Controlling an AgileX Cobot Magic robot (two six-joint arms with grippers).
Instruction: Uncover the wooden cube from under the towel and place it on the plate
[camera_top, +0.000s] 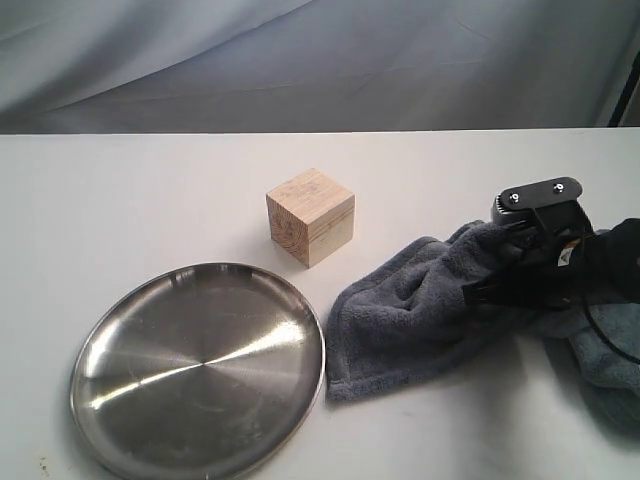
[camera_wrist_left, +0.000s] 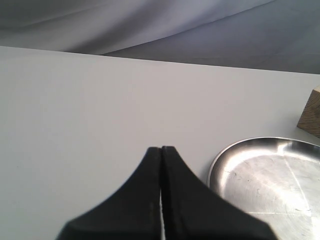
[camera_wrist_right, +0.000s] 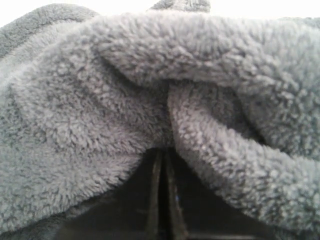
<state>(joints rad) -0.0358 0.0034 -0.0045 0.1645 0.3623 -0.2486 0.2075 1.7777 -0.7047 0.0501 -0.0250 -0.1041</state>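
Exterior view: the light tan wooden cube (camera_top: 310, 230) stands bare mid-table on the white table (camera_top: 120, 200), apart from the round shiny steel plate (camera_top: 200, 370) by the near edge. Toward the right edge, the right gripper (camera_top: 482, 292) pinches the rumpled grey-blue plush towel (camera_top: 410, 320).

Left wrist view: the left gripper (camera_wrist_left: 161, 150) is closed and empty.

Right wrist view: the jaws are clamped in towel pile.

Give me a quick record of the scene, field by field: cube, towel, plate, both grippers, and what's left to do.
wooden cube: uncovered, flat on the table, beside the plate, not on it
towel: rumpled, right of the cube in the exterior view, apart from it
plate: empty
right gripper: shut on the towel
left gripper: shut, holding nothing, near the plate
remaining: put the cube on the plate
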